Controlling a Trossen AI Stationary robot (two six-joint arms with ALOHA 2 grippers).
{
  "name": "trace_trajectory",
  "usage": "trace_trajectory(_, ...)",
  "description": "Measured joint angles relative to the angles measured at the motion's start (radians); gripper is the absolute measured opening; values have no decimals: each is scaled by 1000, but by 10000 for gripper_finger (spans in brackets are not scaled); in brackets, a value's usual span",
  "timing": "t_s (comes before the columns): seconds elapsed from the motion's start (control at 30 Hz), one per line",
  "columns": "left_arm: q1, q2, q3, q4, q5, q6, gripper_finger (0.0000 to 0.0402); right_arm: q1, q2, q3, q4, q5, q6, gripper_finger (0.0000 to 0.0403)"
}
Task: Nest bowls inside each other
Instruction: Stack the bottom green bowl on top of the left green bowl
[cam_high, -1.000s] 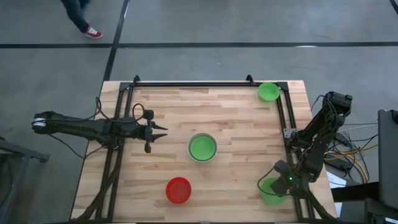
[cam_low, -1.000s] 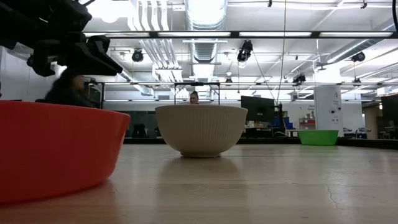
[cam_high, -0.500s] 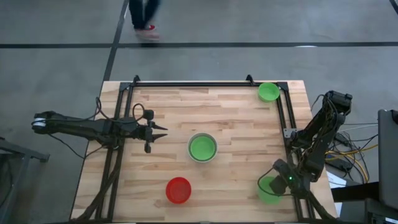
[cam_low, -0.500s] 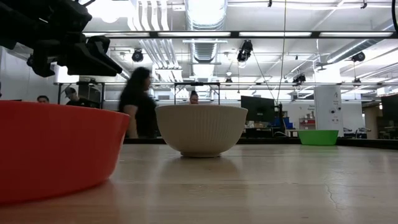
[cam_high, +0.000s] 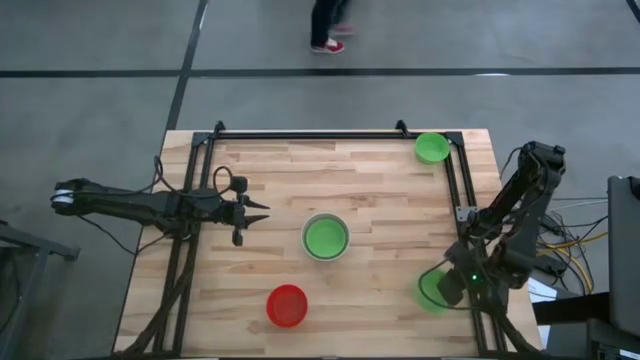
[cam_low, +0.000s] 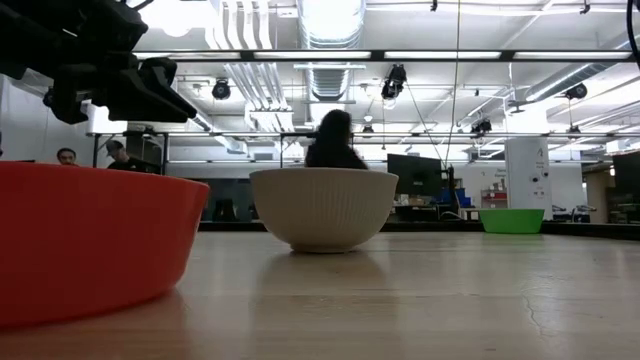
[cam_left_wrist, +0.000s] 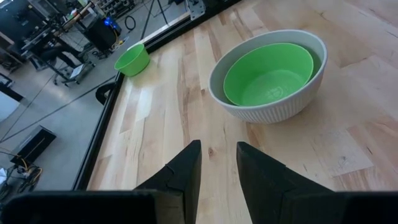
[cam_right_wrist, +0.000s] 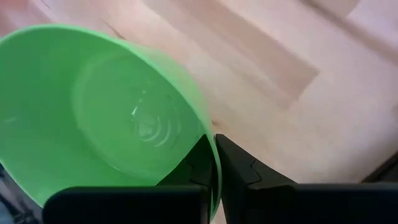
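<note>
Pinching the rim of a green bowl (cam_right_wrist: 93, 118), the right gripper (cam_high: 452, 285) sits at about four o'clock on the table (cam_high: 380, 190), fingers clamped together on the bowl's wall. At the centre an off-white bowl (cam_high: 326, 238) already cradles a second green bowl (cam_left_wrist: 268, 73). A red bowl (cam_high: 287, 305) rests near six o'clock, another green one (cam_high: 431, 148) at one o'clock. At nine o'clock the left gripper (cam_high: 248, 214) hovers, fingers slightly apart, holding nothing.
</note>
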Motion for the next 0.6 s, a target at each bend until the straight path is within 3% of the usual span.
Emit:
trace_trajectory(0.3, 0, 0, 0, -1, 0, 0, 108, -7, -7, 115, -166, 70, -32, 8)
trace_trajectory(0.6, 0, 0, 0, -1, 0, 0, 108, -75, -6, 249, -296, 159, -174, 8)
